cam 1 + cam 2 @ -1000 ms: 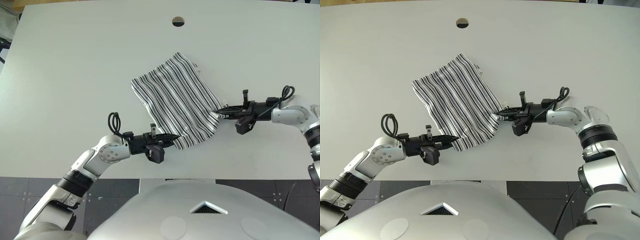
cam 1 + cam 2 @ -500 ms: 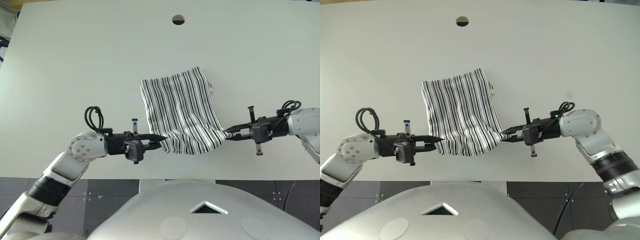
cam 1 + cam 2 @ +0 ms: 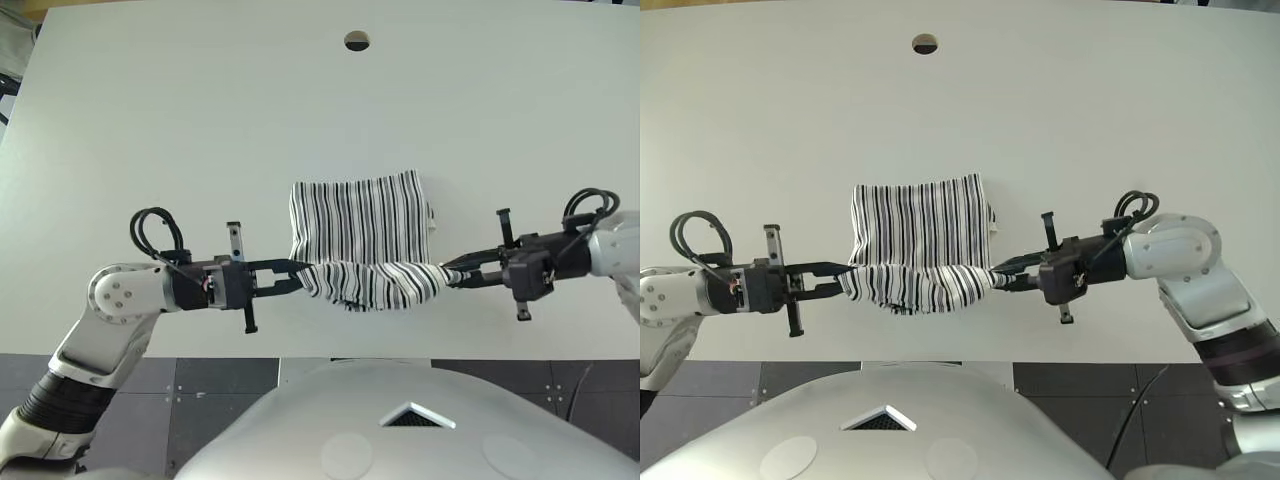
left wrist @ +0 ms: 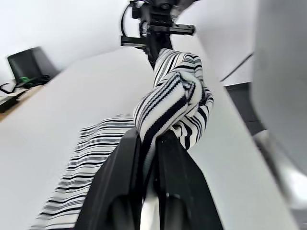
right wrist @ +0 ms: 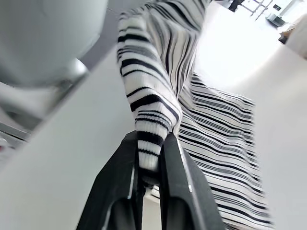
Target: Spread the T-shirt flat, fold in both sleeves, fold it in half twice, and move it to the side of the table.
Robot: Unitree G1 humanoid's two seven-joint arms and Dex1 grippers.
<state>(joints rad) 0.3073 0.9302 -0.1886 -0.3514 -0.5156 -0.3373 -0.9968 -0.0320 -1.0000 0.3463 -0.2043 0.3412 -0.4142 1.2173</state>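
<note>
A black-and-white striped T-shirt (image 3: 360, 215) lies folded on the white table (image 3: 180, 130), its near edge lifted and stretched between my two grippers. My left gripper (image 3: 296, 277) is shut on the near left corner of that edge. At the near right corner my right gripper (image 3: 448, 271) is shut on the cloth. The lifted edge (image 3: 372, 284) sags a little between them above the table's front. In the left wrist view the bunched striped fabric (image 4: 170, 96) sits pinched between the fingers (image 4: 120, 177). The right wrist view has a striped fold (image 5: 148, 96) clamped the same way.
A round cable hole (image 3: 356, 41) sits at the table's far middle. Bare white tabletop stretches to the left, right and behind the shirt. The table's front edge (image 3: 300, 355) runs just below both grippers.
The shirt has turned from a slanted lie to square with the table. Both grippers moved apart and upward, lifting the near edge between them.
</note>
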